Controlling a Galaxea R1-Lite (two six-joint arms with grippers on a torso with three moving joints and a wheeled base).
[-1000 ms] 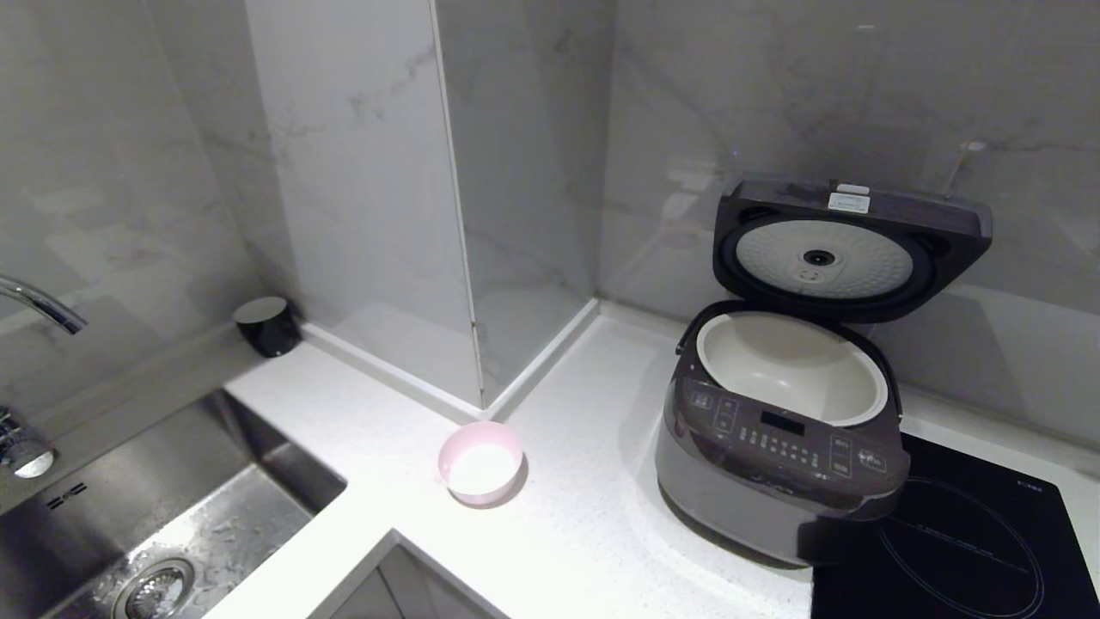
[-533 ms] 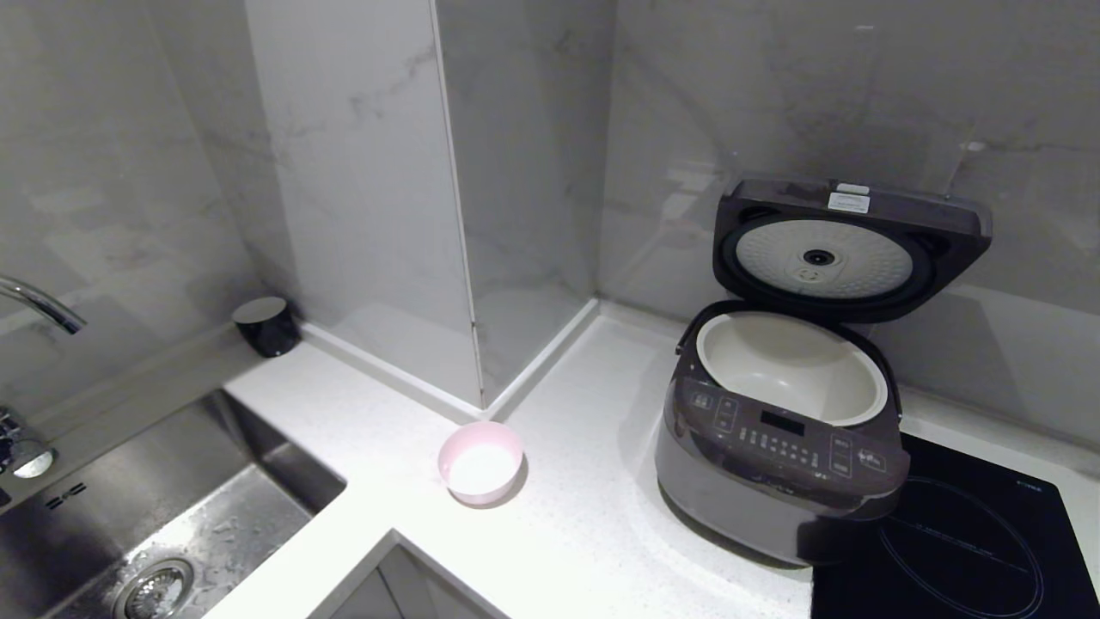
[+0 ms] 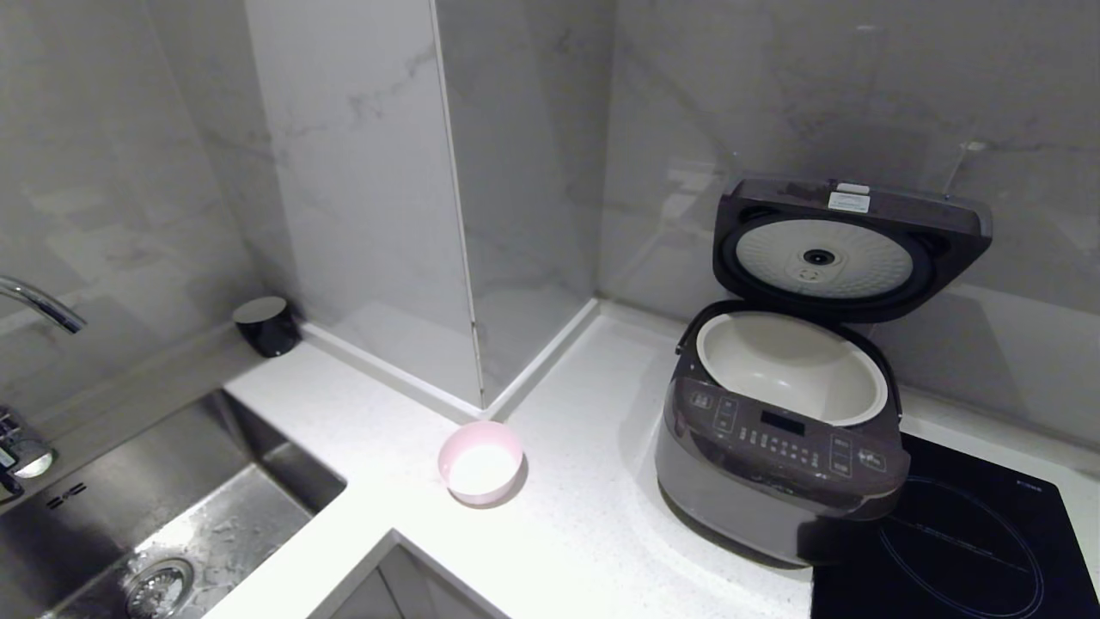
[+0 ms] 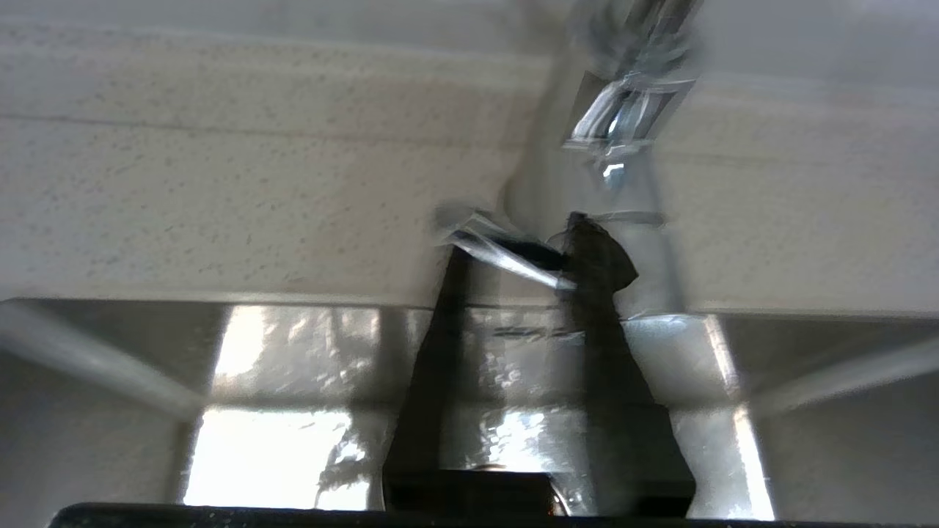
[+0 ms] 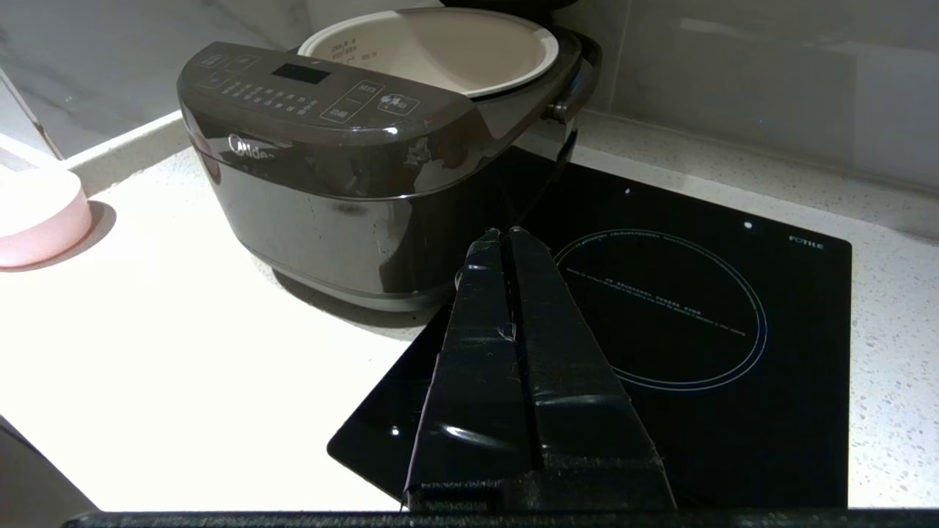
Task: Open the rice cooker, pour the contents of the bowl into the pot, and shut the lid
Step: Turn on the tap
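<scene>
The lid (image 3: 851,249) of the rice cooker (image 3: 773,464) stands fully open and the pot (image 3: 791,365) looks empty, so the step in hand is probably fetching the bowl (image 3: 479,462).

The bowl sits upright on the counter (image 3: 559,533) with its whitish contents (image 3: 483,471) inside. It is well apart from the left gripper (image 4: 521,242), which hangs over the sink (image 3: 258,464) close to the tap (image 4: 623,117). That view is smeared, so I cannot tell how wide the gripper stands, or whether it has hold of anything.

To do the step well, the gripper should come at the bowl with its jaws spread and take one wall of the rim. It should keep the bowl level on the way, then tip it only once it is over the pot, clear of the raised lid.

The right gripper (image 5: 506,235) is parked with its jaws pressed together on nothing. The cooker is just ahead of it, the hob (image 5: 697,308) lies under it, and the bowl is beyond the cooker to its left.

Only the head view shows the lid's white underside and the bowl's inside. The left wrist view alone shows more than the tip of the left gripper, and the right wrist view alone shows the cooker's logo.
</scene>
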